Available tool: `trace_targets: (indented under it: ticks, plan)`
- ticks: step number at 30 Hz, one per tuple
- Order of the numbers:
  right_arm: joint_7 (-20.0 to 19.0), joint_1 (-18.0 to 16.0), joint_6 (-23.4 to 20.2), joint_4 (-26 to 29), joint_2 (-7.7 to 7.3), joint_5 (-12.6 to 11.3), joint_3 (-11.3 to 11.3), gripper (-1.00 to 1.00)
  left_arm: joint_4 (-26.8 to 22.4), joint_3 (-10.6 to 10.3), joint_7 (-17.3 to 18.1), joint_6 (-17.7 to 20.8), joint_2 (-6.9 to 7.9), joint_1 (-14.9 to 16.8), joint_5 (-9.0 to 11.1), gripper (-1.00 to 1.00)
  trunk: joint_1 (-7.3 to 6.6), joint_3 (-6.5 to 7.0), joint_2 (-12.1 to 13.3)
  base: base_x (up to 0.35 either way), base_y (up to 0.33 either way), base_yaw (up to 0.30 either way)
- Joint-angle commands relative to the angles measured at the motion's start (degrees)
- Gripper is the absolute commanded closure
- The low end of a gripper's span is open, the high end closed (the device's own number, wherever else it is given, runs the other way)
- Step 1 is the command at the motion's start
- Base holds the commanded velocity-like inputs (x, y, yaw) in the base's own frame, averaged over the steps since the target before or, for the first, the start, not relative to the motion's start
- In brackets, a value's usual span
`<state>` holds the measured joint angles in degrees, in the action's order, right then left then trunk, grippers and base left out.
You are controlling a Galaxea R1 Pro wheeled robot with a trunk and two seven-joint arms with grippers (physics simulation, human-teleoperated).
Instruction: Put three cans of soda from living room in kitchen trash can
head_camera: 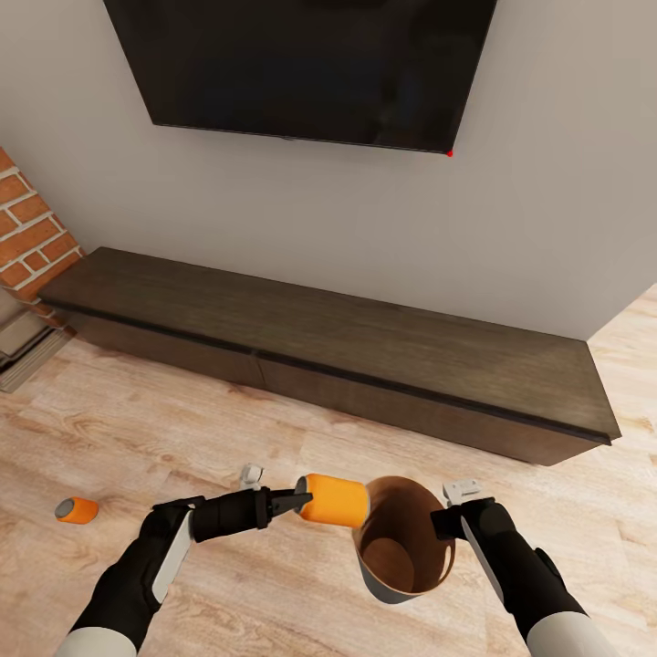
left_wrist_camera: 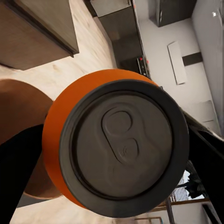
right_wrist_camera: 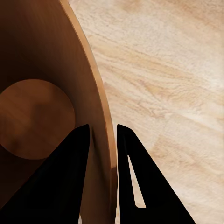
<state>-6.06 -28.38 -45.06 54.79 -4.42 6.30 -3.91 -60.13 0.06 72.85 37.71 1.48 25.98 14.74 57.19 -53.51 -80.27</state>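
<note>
My left gripper [head_camera: 306,500] is shut on one can of soda [head_camera: 336,500], bright orange, held on its side with its far end at the rim of the tash can [head_camera: 415,525]. In the left wrist view the can's grey top [left_wrist_camera: 122,144] faces the camera, with the copper-brown bin [left_wrist_camera: 18,107] behind it. My right gripper [head_camera: 444,522] is shut on the bin's rim, one finger [right_wrist_camera: 60,177] inside the wall [right_wrist_camera: 100,116] and one outside. The bin's bare bottom [right_wrist_camera: 35,116] shows. A second can of soda [head_camera: 77,510] lies on the floor to the left.
A long low dark-wood cabinet [head_camera: 347,347] runs along the wall ahead under a wall-hung black TV [head_camera: 301,64]. A red-brick fireplace [head_camera: 32,228] stands at the far left. Light wood floor [head_camera: 228,429] spreads between me and the cabinet.
</note>
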Motion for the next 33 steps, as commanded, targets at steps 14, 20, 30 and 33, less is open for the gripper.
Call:
trace_targets:
  ticks: [14, 20, 30, 33]
  plan:
    - [1.9, -0.3, -0.1, -0.1, 1.06, -0.8, 0.0, 1.00, 0.0, -0.1, -0.2, 0.0, -3.93, 0.0, -0.1, 1.00, 0.00, 0.00, 0.0, 0.000, 0.000, 0.000]
    - [5.6, -0.5, -0.2, -0.1, 2.01, -0.8, 0.0, 1.00, 0.1, -0.2, -0.3, 0.0, -4.26, 0.0, -0.2, 1.00, 0.00, 0.00, 0.0, 0.000, 0.000, 0.000]
    - [6.9, -0.9, -0.4, 0.2, 3.43, -0.8, -0.1, 1.00, 0.6, -0.2, -4.2, -0.1, -5.11, 0.0, -0.6, 1.00, 0.00, 0.00, 0.0, 0.000, 0.000, 0.000]
    - [6.9, -1.1, -0.5, 0.3, 3.55, -0.8, -0.1, 1.00, 0.7, -1.0, -5.2, -0.1, -5.53, 0.0, -0.6, 1.00, 0.00, 0.00, 0.0, 0.000, 0.000, 0.000]
